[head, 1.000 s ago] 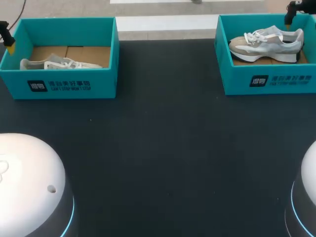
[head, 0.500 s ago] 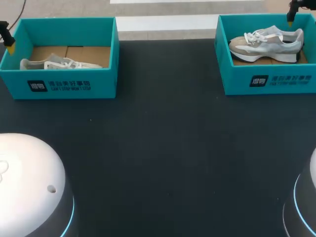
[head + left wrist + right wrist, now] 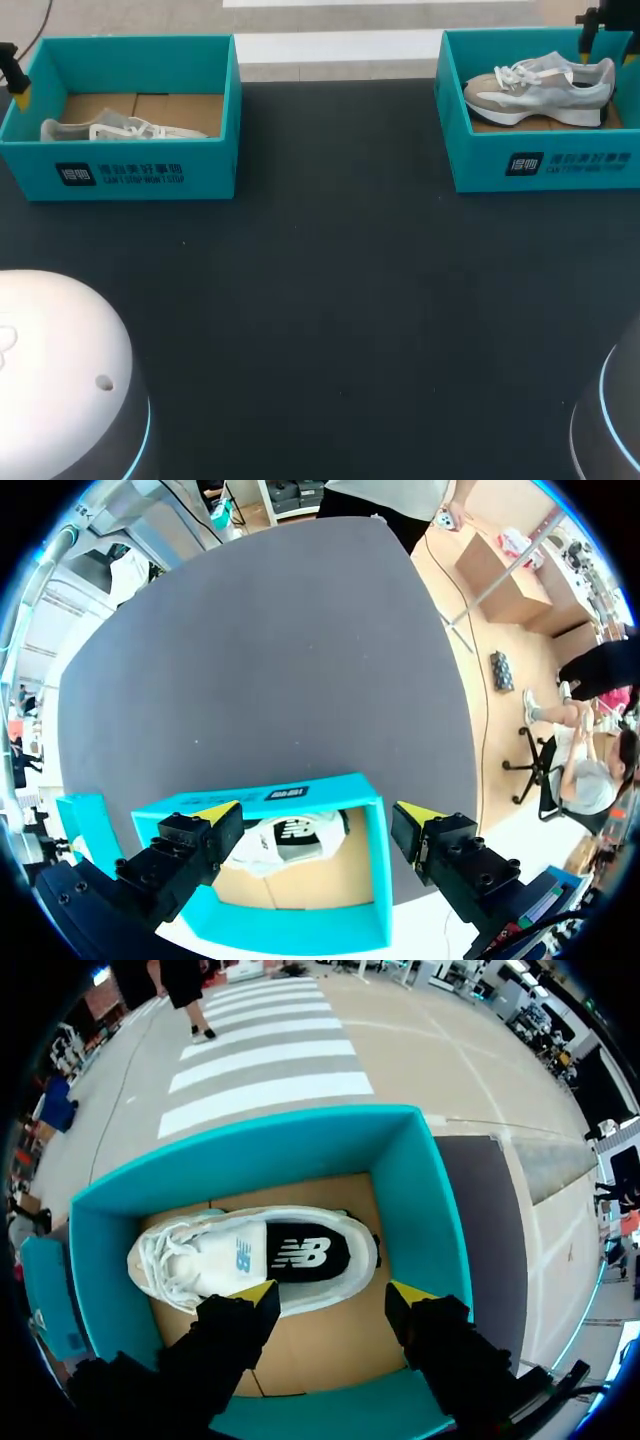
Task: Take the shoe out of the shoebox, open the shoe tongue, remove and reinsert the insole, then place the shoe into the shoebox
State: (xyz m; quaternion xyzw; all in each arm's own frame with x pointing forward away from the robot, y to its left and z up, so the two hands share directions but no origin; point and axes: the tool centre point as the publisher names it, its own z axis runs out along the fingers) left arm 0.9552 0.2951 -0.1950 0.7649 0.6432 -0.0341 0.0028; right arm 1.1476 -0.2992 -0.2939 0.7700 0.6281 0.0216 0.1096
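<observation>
Yellow tips mark the right gripper (image 3: 335,1295), its jaws spread wide and holding nothing, hanging over the heel end of the right shoebox (image 3: 420,1200). Inside that teal box lies one grey-and-white sneaker (image 3: 255,1260) on a cardboard floor, with its white laces toward the end away from the gripper. The left gripper (image 3: 318,815), jaws likewise apart and empty, hangs over the left shoebox (image 3: 375,880). This box stands well apart from the right shoebox, along the same far edge of the black table (image 3: 330,300), and holds a second sneaker (image 3: 285,842). That makes two teal boxes, two shoes and two grippers. Each box front carries one dark label (image 3: 526,164) with white print.
</observation>
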